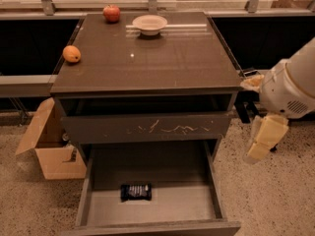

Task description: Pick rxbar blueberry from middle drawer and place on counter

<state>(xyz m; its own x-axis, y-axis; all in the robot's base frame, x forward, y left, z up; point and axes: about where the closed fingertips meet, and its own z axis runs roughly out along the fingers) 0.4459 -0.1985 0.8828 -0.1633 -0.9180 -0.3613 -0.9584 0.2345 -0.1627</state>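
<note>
Apple [111, 13], orange [72, 54] and bowl [149, 23] sit on the bench [162, 58]. The rxbar blueberry [136, 191] lies flat in the open middle drawer [172, 205], long axis left-right. The pincer [261, 144] hangs to the drawer's right; it is open.

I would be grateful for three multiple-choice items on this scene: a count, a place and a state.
1. How many fruits lie on the counter? A one; B two; C four.
2. Where is the rxbar blueberry? A on the counter; B in the gripper; C in the middle drawer.
3. The middle drawer is: A pulled open; B shut; C removed.
Key: 1 B, apple and orange; 2 C, it lies on the drawer's grey bottom; 3 A, its inside shows. The gripper hangs right of the counter.
</note>
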